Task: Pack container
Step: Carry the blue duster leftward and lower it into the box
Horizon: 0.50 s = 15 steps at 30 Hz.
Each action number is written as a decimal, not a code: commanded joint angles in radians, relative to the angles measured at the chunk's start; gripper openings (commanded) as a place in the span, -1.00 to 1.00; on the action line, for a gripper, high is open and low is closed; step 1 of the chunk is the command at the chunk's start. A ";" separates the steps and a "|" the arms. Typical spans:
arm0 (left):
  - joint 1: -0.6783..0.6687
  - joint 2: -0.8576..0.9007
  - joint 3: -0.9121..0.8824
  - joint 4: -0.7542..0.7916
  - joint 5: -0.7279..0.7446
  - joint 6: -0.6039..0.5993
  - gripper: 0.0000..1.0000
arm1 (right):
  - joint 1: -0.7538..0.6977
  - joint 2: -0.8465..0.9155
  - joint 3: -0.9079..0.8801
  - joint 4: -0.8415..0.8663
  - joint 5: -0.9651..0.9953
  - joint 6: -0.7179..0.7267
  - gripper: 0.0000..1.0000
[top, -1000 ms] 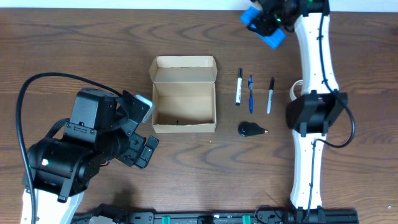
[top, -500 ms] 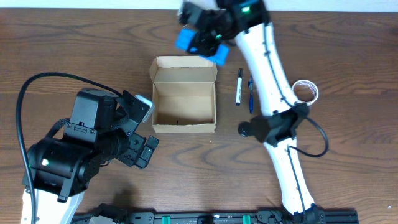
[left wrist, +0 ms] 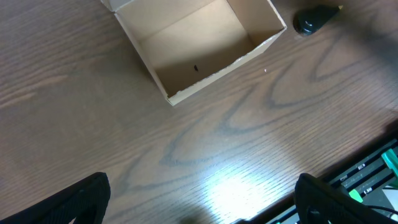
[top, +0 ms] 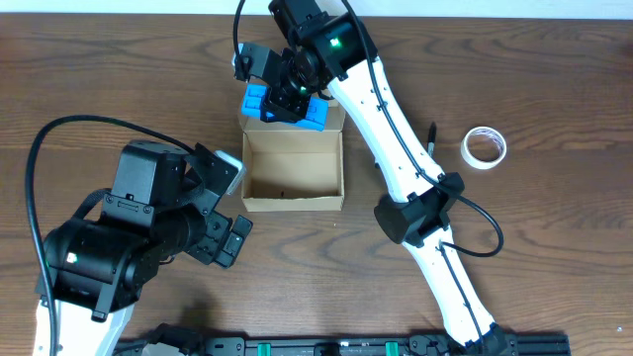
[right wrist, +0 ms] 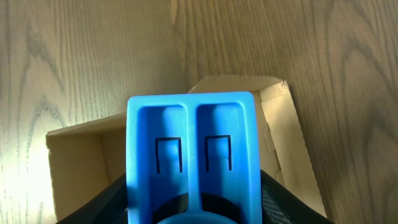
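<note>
The container (top: 293,204), an open tan cardboard box with its lid flap folded back, sits mid-table; only a small dark mark shows inside. My right gripper (top: 287,94) is shut on a blue plastic block (top: 285,106) and holds it above the box's back edge and flap. In the right wrist view the block (right wrist: 191,149) fills the space between the jaws (right wrist: 193,208), with the flap (right wrist: 289,155) below. My left gripper (top: 229,206) is open and empty, left of the box's front. In the left wrist view, the box (left wrist: 217,68) lies ahead of the open fingers (left wrist: 202,199).
A white tape roll (top: 485,147) lies at the right. One pen tip (top: 431,133) shows beside my right arm; the other pens are hidden under it. A black object (left wrist: 314,18) lies right of the box. The table's front edge is close to my left gripper.
My right arm swung from the table's back edge, just right of the middle, leftward with the blue block, ending above the box's back edge. It now covers the pens. The left arm has not moved.
</note>
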 commanded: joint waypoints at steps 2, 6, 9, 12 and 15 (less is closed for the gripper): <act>0.000 0.001 0.017 -0.004 0.007 0.013 0.91 | 0.015 -0.065 -0.084 0.019 0.009 -0.016 -0.66; 0.000 0.001 0.017 -0.004 0.007 0.013 0.91 | 0.014 -0.233 -0.383 0.152 0.003 -0.023 -0.67; 0.000 0.001 0.017 -0.004 0.007 0.013 0.91 | 0.015 -0.395 -0.679 0.318 -0.009 -0.023 -0.61; 0.000 0.001 0.017 -0.004 0.007 0.013 0.91 | 0.026 -0.538 -0.930 0.465 -0.008 -0.031 -0.55; 0.000 0.001 0.017 -0.004 0.007 0.013 0.90 | 0.049 -0.617 -1.069 0.533 -0.008 -0.031 -0.53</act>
